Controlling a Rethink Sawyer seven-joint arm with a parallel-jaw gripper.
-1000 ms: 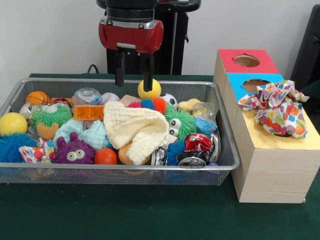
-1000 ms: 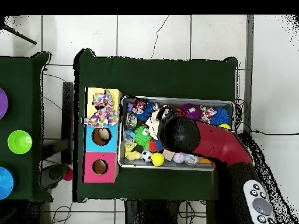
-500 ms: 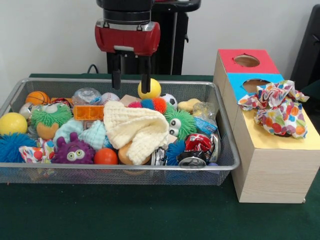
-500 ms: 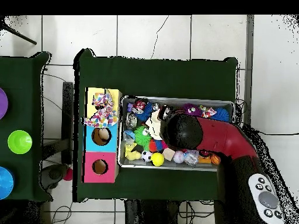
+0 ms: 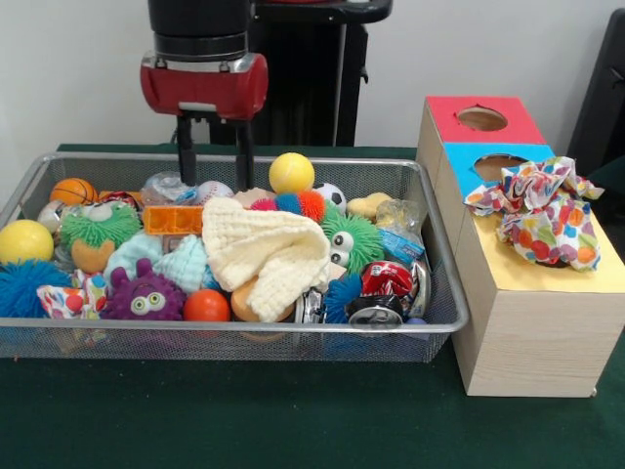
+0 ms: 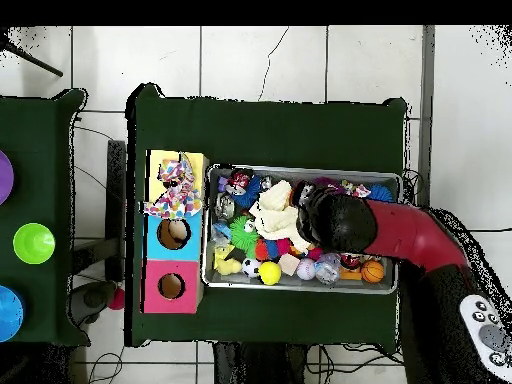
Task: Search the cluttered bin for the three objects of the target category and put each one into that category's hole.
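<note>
A silver wire-mesh bin [image 5: 444, 293] is sitting on a dark green counter [image 5: 293, 420]. The pincer [image 5: 215, 171] is showing black fingers under a red and black wrist. Inside the bin, a cream knitted cloth [image 5: 269, 249] is lying mid-frame, a plain yellow ball [image 5: 291, 173] is showing above it, and an orange basketball with black lines [image 5: 73, 191] is sitting at the upper left. A purple fuzzy toy with white eyes [image 5: 144, 293] is sitting at the lower left, beside a blue spiky ball [image 5: 21, 285]. At the right, the pale wooden box [image 5: 532, 332] is showing red, blue and yellow top panels, with a white cloth of multicoloured spots [image 5: 542, 210] draped across it.
</note>
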